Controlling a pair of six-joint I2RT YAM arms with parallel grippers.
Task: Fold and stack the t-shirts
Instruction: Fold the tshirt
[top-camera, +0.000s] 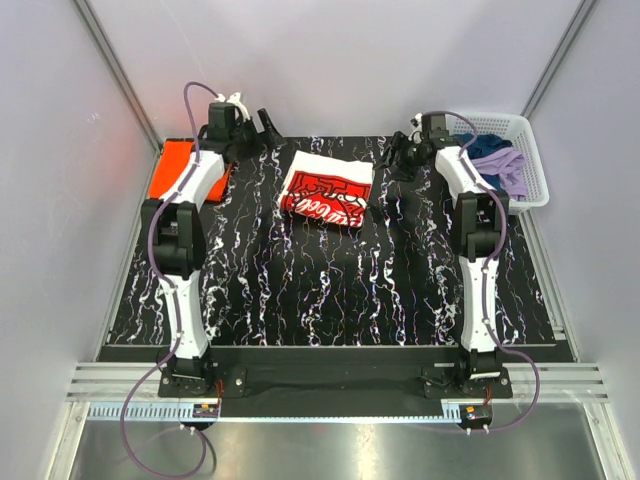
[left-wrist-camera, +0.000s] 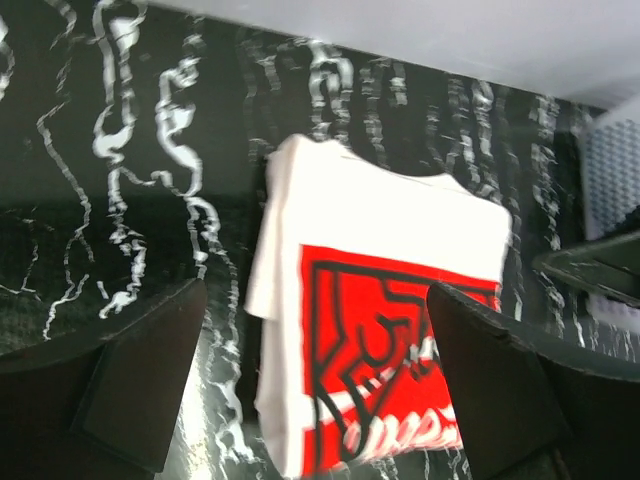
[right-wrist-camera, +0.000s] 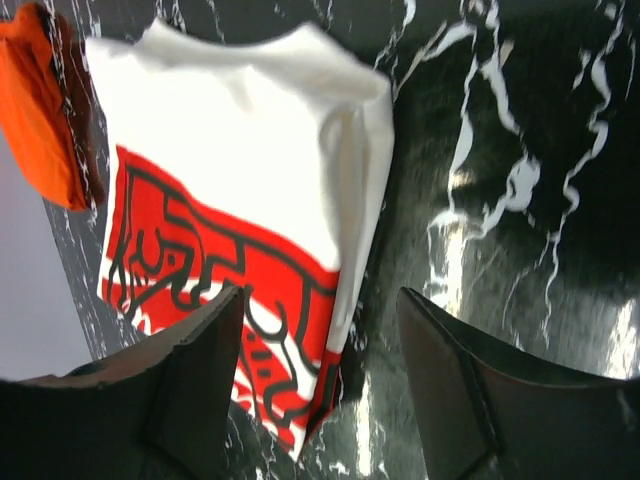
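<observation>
- The left arm (top-camera: 178, 240) reaches from its base at the near edge straight to the far left corner of the surface (top-camera: 330, 290). Its wrist turns inward there, toward the middle.
- The left pincer (top-camera: 266, 124) hovers just beyond the far left corner of the white t-shirt (top-camera: 327, 190). Its jaws are spread wide and hold nothing. In the left wrist view both dark fingers (left-wrist-camera: 140, 370) frame the shirt from above, clear of the cloth.
- The right arm (top-camera: 478, 225) stretches the same way along the right side, and its wrist also bends inward.
- The right pincer (top-camera: 402, 156) hangs just beside the shirt's far right corner. Its jaws are spread apart and empty. In the right wrist view its fingers (right-wrist-camera: 470, 400) sit on either side of the shirt's red printed edge.
- The white t-shirt lies folded into a compact rectangle on the far middle of the surface, between the two pincers. The white half faces the back and the red graphic faces the arms.
- The orange t-shirt (top-camera: 170, 165) lies flat at the far left edge of the surface, well apart from the white one. The left arm's white link crosses over its right side.
- A white basket (top-camera: 532, 160) stands off the far right corner, beside the right arm. It holds blue cloth (top-camera: 487, 146) and purple cloth (top-camera: 508, 170).
</observation>
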